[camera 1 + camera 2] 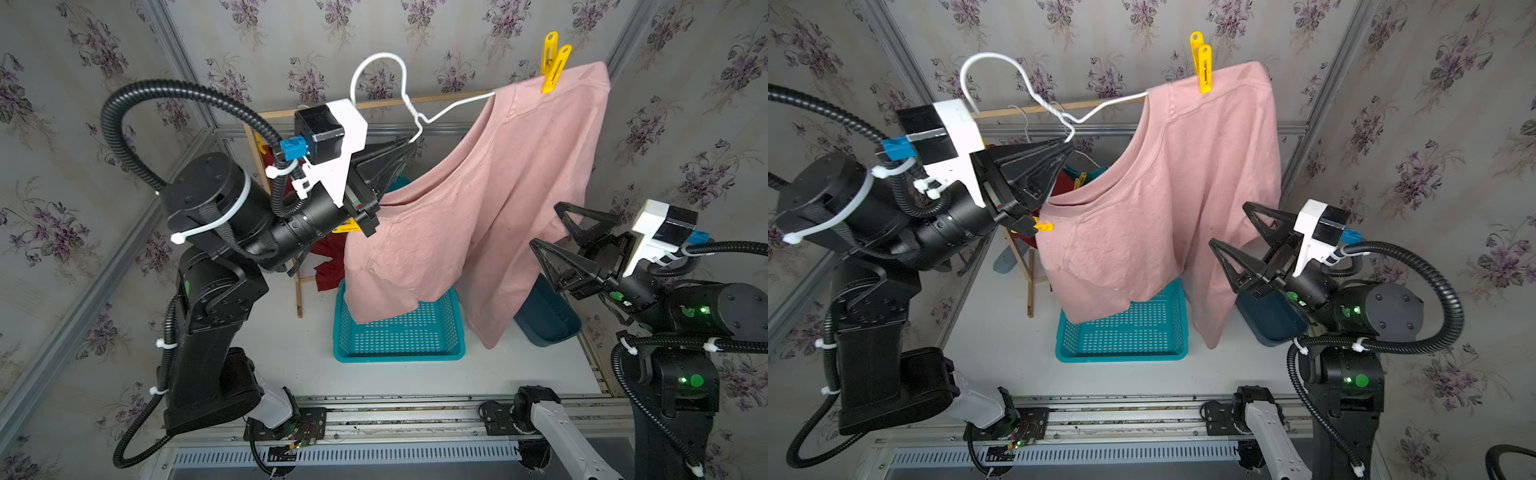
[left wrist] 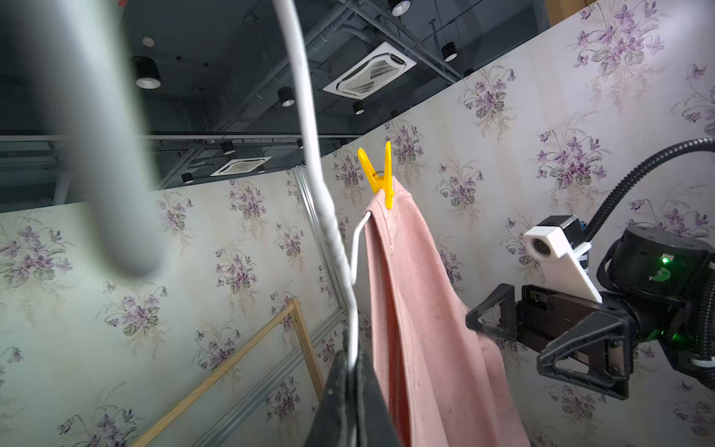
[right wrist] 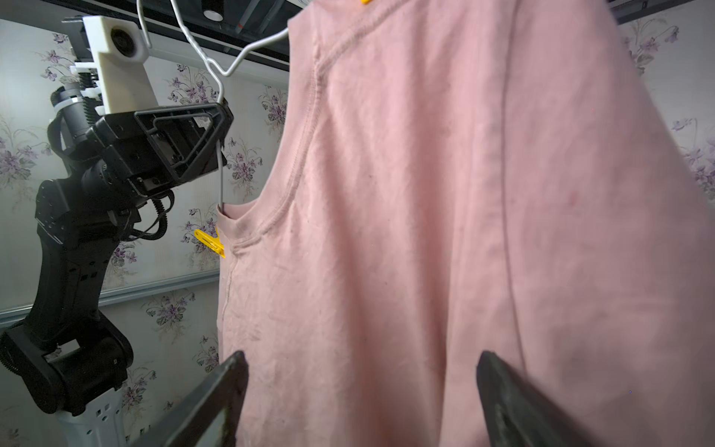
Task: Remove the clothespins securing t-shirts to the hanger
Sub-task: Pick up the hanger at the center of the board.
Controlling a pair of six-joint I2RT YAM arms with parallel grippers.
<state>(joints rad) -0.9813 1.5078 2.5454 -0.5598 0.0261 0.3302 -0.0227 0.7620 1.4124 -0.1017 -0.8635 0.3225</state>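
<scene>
The left gripper [image 1: 409, 143] pinches the hanger [image 1: 411, 110]. The pink shirt [image 1: 498, 199] hangs on it, a yellow peg [image 1: 552, 68] on top. The right gripper [image 1: 546, 224] is wide open beside the shirt, maybe touching.

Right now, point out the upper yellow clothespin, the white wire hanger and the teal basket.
upper yellow clothespin [image 1: 555, 68], in a top view, on its mid-body.
white wire hanger [image 2: 309, 116], in the left wrist view, on the hook's wire.
teal basket [image 1: 399, 356], in a top view, on the near rim.

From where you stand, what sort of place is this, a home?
Probably a lab mock-up of a laundry corner: floral wallpaper on metal framing, an open industrial ceiling above, and a pink t-shirt pegged to a hanger above a teal basket.
</scene>
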